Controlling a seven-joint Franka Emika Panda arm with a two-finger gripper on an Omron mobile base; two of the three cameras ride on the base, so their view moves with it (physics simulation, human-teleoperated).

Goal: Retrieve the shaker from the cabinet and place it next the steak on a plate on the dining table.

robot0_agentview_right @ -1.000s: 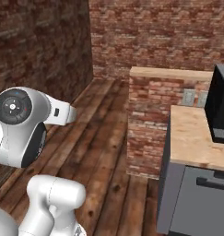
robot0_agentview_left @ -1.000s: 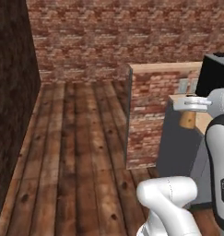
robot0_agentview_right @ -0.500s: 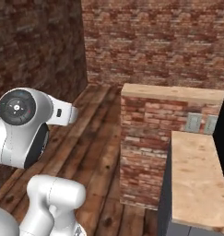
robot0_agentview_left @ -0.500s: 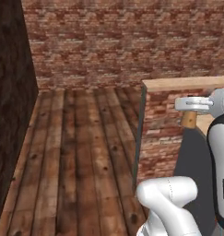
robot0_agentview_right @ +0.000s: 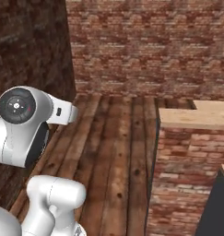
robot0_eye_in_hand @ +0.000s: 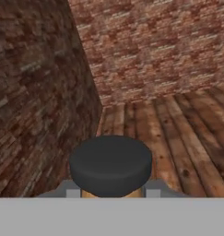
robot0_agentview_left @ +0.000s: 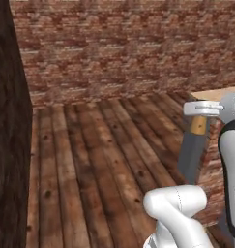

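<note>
My gripper (robot0_eye_in_hand: 111,193) is closed narrow on the shaker (robot0_eye_in_hand: 110,166). In the hand view its dark round cap sits at 6 o'clock of the frame, with a sliver of tan wood showing below the cap between my two finger tips (robot0_eye_in_hand: 73,192), one on each side and both touching the body. In the left base view, the shaker's tan body (robot0_agentview_left: 198,125) hangs at 3 o'clock under the pale end of my hand, upright, with a grey panel (robot0_agentview_left: 190,156) just below it. Beyond the cap the hand view looks along a wood plank floor (robot0_eye_in_hand: 178,124) toward a red brick wall (robot0_eye_in_hand: 159,41) at 12 o'clock; a second, darker brick wall (robot0_eye_in_hand: 35,92) runs along 9 o'clock and meets the first in a corner. In the right base view a brick-faced block (robot0_agentview_right: 187,170) with a light wood top (robot0_agentview_right: 196,117) stands at 4 o'clock, apart from my arm, which occupies 8 o'clock. A dark grey edge (robot0_agentview_right: 219,203) shows at 5 o'clock beside that block; I cannot tell what it belongs to.
</note>
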